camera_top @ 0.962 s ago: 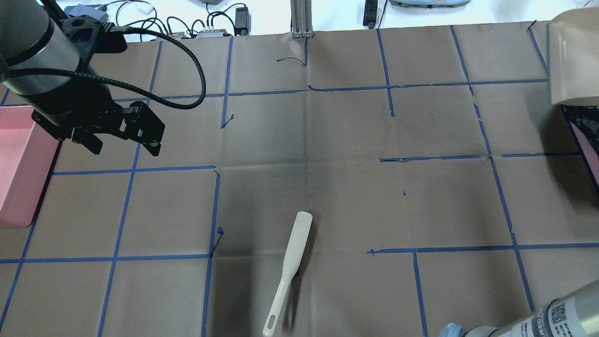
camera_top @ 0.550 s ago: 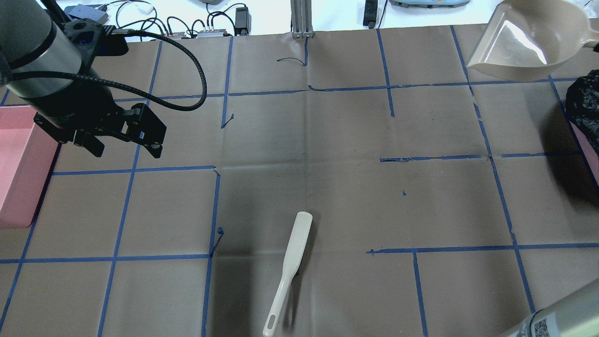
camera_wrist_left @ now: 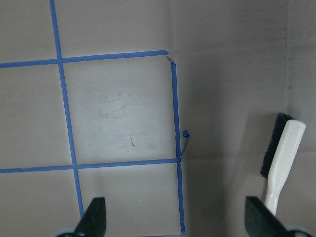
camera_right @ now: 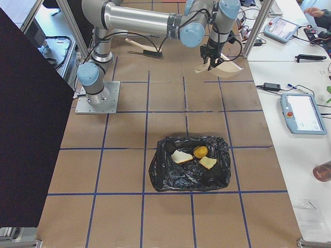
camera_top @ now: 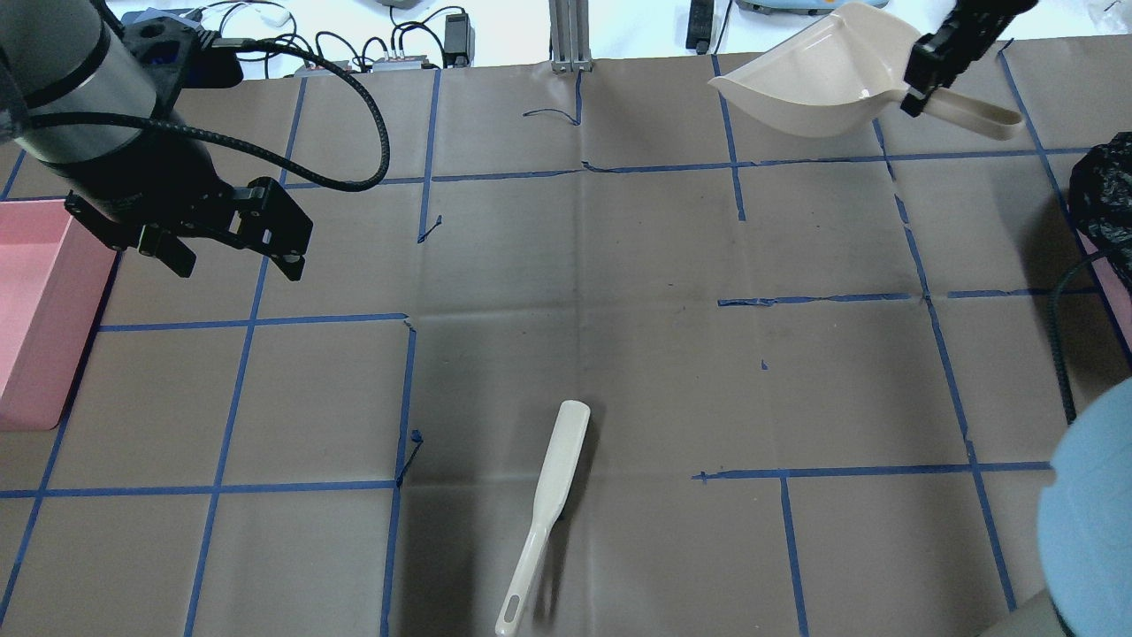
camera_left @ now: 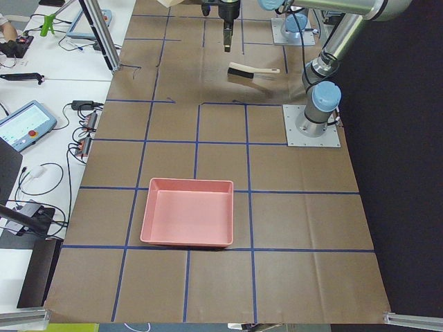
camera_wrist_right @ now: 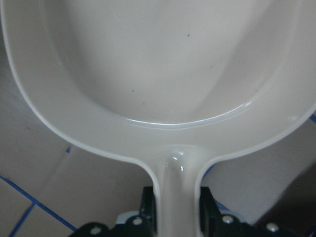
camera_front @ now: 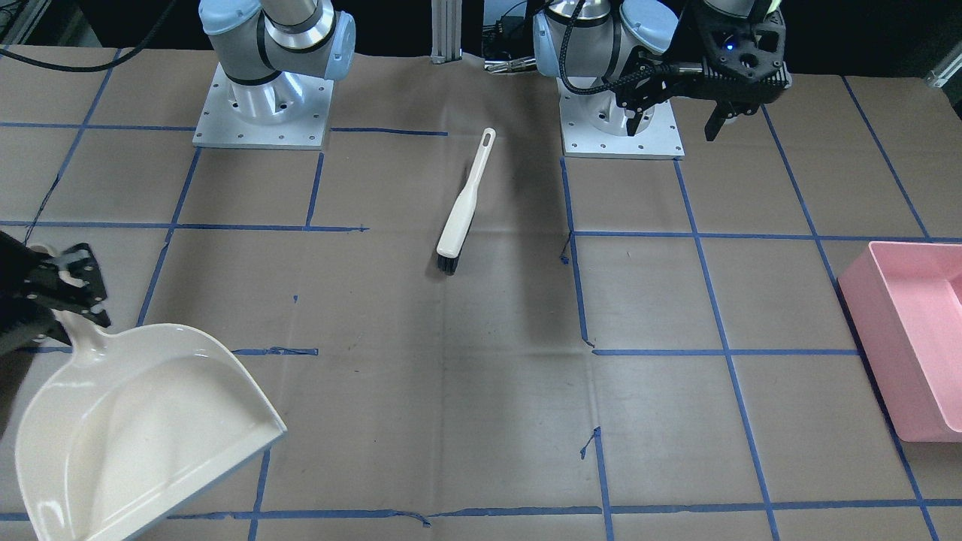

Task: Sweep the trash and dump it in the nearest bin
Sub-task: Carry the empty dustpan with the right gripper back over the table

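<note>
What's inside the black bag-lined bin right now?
In the bin, the right-side view shows the trash: two white bread pieces and a round yellow-brown lump on the black liner. Anything under the liner's folds is hidden.

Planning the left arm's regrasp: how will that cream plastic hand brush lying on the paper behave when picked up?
The cream plastic hand brush looks rigid and light. Its slim, smooth handle may slip or pivot between fingers. Lying flat, it probably won't roll; bristles weight one end.

Item count — one dustpan (camera_top: 818,88), one brush (camera_top: 546,504), one pink tub (camera_left: 188,221), one black-lined bin (camera_right: 190,164), two bread pieces (camera_right: 181,157), one potato-like lump (camera_right: 200,151).
</note>
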Controlling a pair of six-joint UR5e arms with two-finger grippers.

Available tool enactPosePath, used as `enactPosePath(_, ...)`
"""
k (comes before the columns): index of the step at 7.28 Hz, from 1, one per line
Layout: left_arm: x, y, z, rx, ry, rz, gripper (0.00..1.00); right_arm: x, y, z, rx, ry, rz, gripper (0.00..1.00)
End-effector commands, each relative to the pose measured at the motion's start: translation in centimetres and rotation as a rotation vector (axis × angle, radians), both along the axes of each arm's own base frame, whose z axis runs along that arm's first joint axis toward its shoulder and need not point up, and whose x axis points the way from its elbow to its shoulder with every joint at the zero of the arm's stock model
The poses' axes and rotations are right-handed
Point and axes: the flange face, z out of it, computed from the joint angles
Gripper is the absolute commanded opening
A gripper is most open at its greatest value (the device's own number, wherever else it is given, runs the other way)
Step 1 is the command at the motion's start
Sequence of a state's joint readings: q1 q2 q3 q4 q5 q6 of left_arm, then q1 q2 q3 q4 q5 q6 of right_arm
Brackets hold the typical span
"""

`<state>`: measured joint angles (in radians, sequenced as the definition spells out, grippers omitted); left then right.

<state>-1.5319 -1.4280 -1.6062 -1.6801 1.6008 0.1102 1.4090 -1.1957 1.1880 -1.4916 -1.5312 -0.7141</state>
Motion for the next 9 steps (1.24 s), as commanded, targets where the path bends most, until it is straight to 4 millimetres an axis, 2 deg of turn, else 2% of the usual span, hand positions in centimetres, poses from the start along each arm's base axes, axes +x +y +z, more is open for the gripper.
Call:
enactPosePath(1, -0.2, -1.0, -1.2, -0.017, -0.001, -0.008, 1.0, 11.6, -1.5, -3.6, -0.022, 0.027, -0.19, 0.01)
enactPosePath(2, -0.2, -0.5, -1.7, -0.009, -0.004, -0.008, 1.0, 17.2, -1.9, -6.2, -0.045, 0.036, -0.244, 0.01)
enactPosePath(3, -0.3, -0.2, -1.8, -0.008, 0.001, -0.008, 1.0, 21.1, -2.2, -8.7, -0.054, 0.036, -0.292, 0.01)
enactPosePath(5, -0.4, -0.8, -2.6, 0.008, 0.01, -0.002, 1.0, 26.9, -2.1, -13.3, -0.042, 0.039, -0.402, 0.02)
enactPosePath(6, -0.4, -0.7, -2.5, 0.005, 0.01, -0.007, 1.0, 30.1, -1.1, -15.3, -0.026, 0.052, -0.455, 0.02)
enactPosePath(7, -0.4, -0.7, -2.6, 0.007, 0.012, -0.004, 1.0, 32.8, 0.2, -16.1, -0.016, 0.063, -0.459, 0.02)
enactPosePath(9, -0.5, -0.7, -2.6, 0.008, 0.013, -0.002, 1.0, 33.6, 1.4, -17.7, 0.016, 0.084, -0.509, 0.02)
